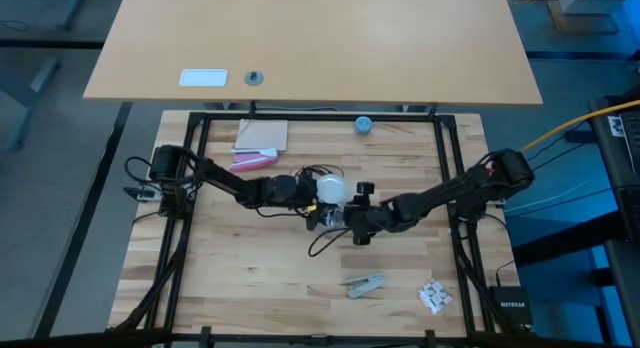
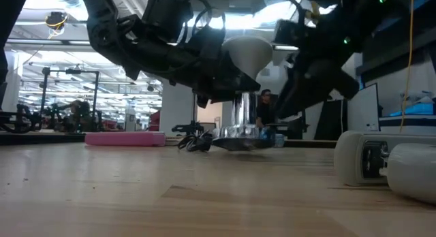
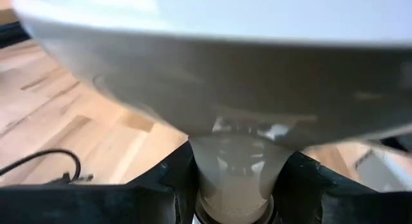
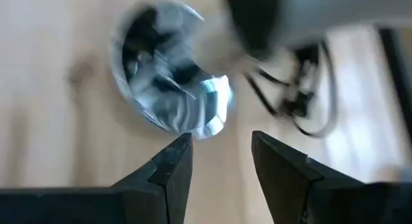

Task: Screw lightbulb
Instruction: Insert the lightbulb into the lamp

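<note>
The wooden table [image 1: 250, 278] carries both arms, which meet at its middle. The left gripper [image 3: 235, 179] is clenched on the narrow neck of the lightbulb [image 1: 332, 190], held above the shiny silver disc [image 4: 170, 89] of a base. The right gripper [image 4: 219, 156] hovers just beside the disc with fingers parted and nothing between them. A thin black cord [image 1: 322, 238] trails nearby. A pink block [image 1: 253, 161] lies far left. The dark arms leave the socket in sight in the low view.
</note>
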